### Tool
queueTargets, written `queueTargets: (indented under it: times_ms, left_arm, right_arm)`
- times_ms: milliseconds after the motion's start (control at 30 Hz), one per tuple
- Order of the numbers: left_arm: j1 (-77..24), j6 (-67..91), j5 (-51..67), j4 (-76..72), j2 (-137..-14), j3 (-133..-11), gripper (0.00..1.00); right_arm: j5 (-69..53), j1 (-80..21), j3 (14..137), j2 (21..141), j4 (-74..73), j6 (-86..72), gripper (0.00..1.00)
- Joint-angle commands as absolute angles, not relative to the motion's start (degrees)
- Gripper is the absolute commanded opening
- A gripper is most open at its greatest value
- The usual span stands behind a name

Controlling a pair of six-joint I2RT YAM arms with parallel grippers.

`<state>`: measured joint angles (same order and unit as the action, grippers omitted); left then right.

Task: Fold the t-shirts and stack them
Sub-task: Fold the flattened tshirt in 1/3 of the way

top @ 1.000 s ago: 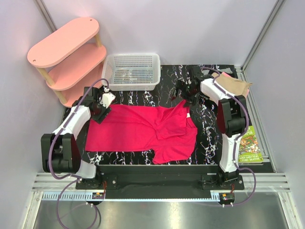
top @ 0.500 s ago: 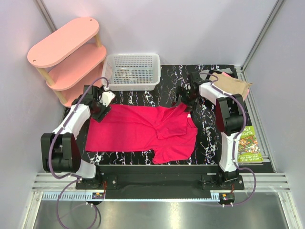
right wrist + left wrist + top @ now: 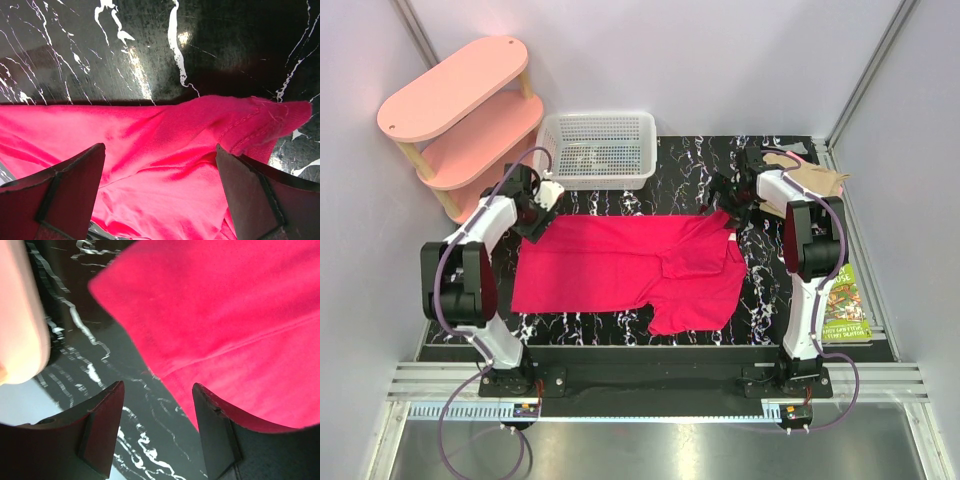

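crimson tee flat, grippers spread

the bright crimson-pink short-sleeved cloth t-shirt (image 3: 630, 265) lies spread on the black marbled table (image 3: 680, 180). the left gripper (image 3: 157, 390) and right gripper (image 3: 160, 150) sit at its far corners, fingers apart. the white mesh plastic basket (image 3: 548, 150) (contents unclear) stands behind.

The tee (image 3: 630, 265) lies flat over the middle of the tabletop (image 3: 690, 175). Bare tabletop runs between its far edge and the basket (image 3: 597, 150), widening right of the basket. A thin bare strip lies along the near edge. The shelf (image 3: 460, 120) crowds the far left, close beside the left pincer (image 3: 536, 218). Folded shirts (image 3: 815, 178) fill the far right corner, just behind the right pincer (image 3: 726, 208). A book (image 3: 842, 300) lies along the right edge.
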<state>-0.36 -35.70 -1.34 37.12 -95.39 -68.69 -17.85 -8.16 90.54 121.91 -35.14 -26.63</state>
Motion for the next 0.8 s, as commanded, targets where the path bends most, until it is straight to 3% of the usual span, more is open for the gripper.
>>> queueTargets:
  times_ms: [0,533,767]
  left_arm:
    - [-0.18,-34.89,-0.44,36.04,-99.3,-72.59,0.62]
    - [-0.18,-35.15,-4.74,32.88,-110.83,-76.22,0.6]
    - [-0.09,-36.91,-8.7,29.71,-112.76,-77.41,0.61]
  right_arm:
    - [-15.2,-8.09,89.65,122.17,-35.42,-26.37,1.0]
    - [-14.41,-8.0,94.3,126.03,-36.82,-25.93,1.0]
    - [-15.03,-7.91,106.76,134.28,-41.47,-24.7,1.0]
